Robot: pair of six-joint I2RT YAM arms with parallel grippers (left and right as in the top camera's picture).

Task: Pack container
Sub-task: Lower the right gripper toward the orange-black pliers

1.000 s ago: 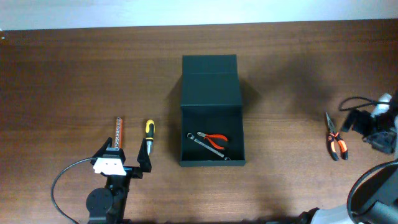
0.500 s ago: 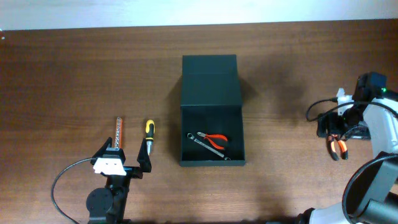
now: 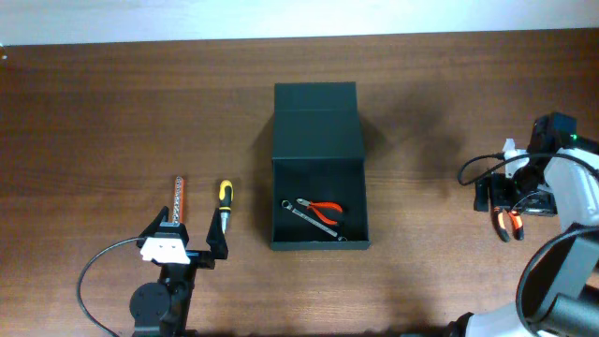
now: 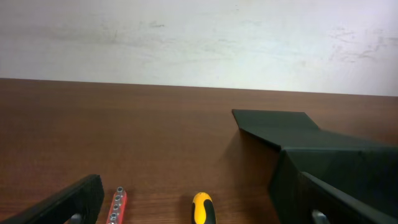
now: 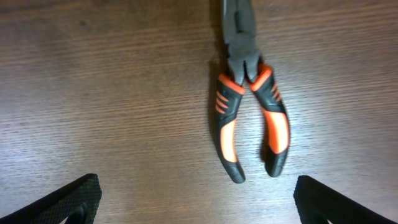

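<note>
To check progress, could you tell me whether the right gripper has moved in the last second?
Yes. The right gripper has moved left, from well right of the pliers to over them.

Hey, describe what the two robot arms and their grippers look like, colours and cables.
Left arm: black, with a white block behind the left gripper and a thin black cable looping beside it. Right arm: white shells over black joints, a looping black cable. The right gripper, like the left, has flat black fingers.
</note>
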